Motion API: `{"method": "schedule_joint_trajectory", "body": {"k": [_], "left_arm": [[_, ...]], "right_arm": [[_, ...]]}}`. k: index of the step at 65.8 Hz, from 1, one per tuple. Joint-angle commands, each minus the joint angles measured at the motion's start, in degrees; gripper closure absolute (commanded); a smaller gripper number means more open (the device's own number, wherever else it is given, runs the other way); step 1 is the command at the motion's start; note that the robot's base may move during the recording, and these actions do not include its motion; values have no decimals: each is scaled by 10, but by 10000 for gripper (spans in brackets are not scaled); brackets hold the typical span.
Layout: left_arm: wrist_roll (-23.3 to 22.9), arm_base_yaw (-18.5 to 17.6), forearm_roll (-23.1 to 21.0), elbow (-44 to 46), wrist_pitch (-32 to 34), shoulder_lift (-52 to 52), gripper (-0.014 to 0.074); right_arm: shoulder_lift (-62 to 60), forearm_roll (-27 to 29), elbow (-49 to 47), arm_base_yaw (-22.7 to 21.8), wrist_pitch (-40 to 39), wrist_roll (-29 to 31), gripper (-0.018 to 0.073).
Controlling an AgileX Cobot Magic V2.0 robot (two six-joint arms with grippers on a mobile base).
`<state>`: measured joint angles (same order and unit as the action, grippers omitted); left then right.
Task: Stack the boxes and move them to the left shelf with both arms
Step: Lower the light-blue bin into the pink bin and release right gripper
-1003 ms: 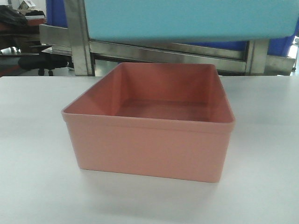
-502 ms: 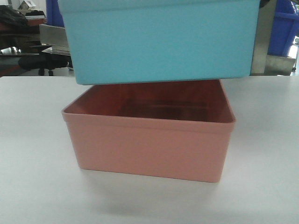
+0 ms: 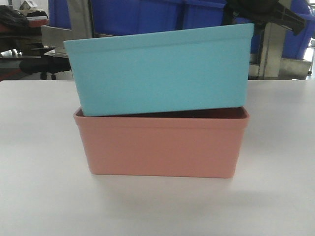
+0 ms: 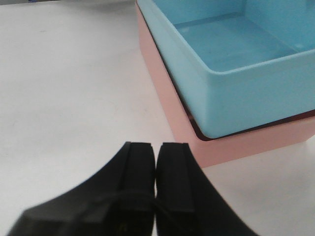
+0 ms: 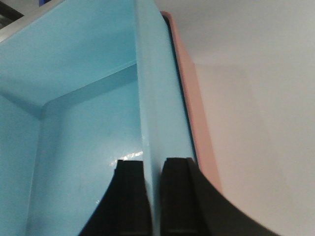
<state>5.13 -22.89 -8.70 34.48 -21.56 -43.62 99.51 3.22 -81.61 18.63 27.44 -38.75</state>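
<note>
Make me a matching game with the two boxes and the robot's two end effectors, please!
Things:
1. light blue box
2. pink box
3. left end effector
4. right end effector

States:
A. pinching a box wall
B. sitting flat on the table
C. shut, holding nothing
D. tilted, partly nested in another box

Pairs: 1-D, 2-B, 3-C, 4-A.

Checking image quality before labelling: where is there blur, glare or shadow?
Front view: soft, even light, faint shadow under the pink box on the table. Left wrist view: the left gripper is blurred up close, table washed out. Right wrist view: small glare streak inside the blue box near the soft-edged right gripper.
</note>
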Motion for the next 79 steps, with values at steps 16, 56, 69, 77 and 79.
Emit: {"method": "schedule_joint_trajectory", "body": {"k": [16,56,69,77,79], "left_arm": [[3,1,-7,15,44,2,601],[3,1,-7,15,44,2,597],[3,1,-7,15,41,2,577],[3,1,-7,16,39,2,467],[3,1,-8,16,39,2,415]], "right_arm": [[0,-63,-21,11,-102,-12,503],[-1,-103,23,17,-71,1,482],[-26,-107,20,17,-62,42,174],[-38,-121,6,17,-20,51,22],[-40,-126,0,17,0,51,8]]}}
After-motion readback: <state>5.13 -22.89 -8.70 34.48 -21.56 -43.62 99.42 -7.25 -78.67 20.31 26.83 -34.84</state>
